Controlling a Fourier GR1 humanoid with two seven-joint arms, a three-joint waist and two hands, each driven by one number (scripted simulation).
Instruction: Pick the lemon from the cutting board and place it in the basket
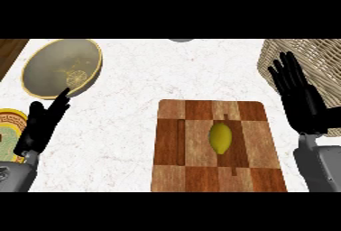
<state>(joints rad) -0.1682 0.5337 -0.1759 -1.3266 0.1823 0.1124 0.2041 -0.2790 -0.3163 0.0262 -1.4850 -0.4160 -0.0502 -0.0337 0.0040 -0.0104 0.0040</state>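
Cutting board point(200, 176) sat lower centre, lemon point(221, 137) at its middle, untouched. Our right hand point(303, 101) hovered open by basket point(300, 56) upper right; left hand point(41, 124) rested open, left edge. We judged lemon light, firm, slick, rolling; grasp across narrow waist.

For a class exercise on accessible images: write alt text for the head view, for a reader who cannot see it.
A yellow lemon lies on a wooden cutting board on a white counter. The open right hand is raised beside a wicker basket at upper right. The open left hand is at the left, below a round bowl.
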